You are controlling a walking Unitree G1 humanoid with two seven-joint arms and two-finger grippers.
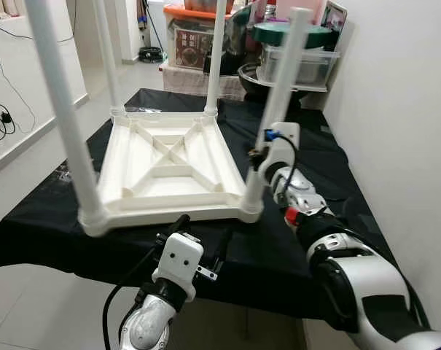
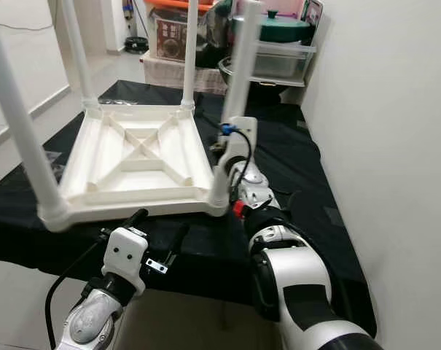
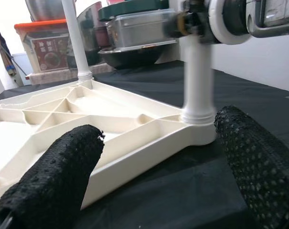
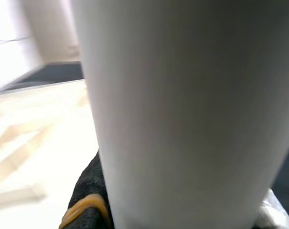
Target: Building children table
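Right end effector (image 1: 258, 162) clamped on the near-right white plastic leg (image 1: 275, 109) of the inverted white children's table (image 1: 165, 164); left end effector (image 1: 204, 240) wide; off-axis push could unseat the leg

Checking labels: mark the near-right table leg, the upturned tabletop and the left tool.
near-right table leg (image 1: 282, 95), left eye view, mid shaft above the right tool.
upturned tabletop (image 1: 167, 157), left eye view, centre of the crossed ribs.
left tool (image 3: 156, 162), left wrist view, midway between the fingertips.
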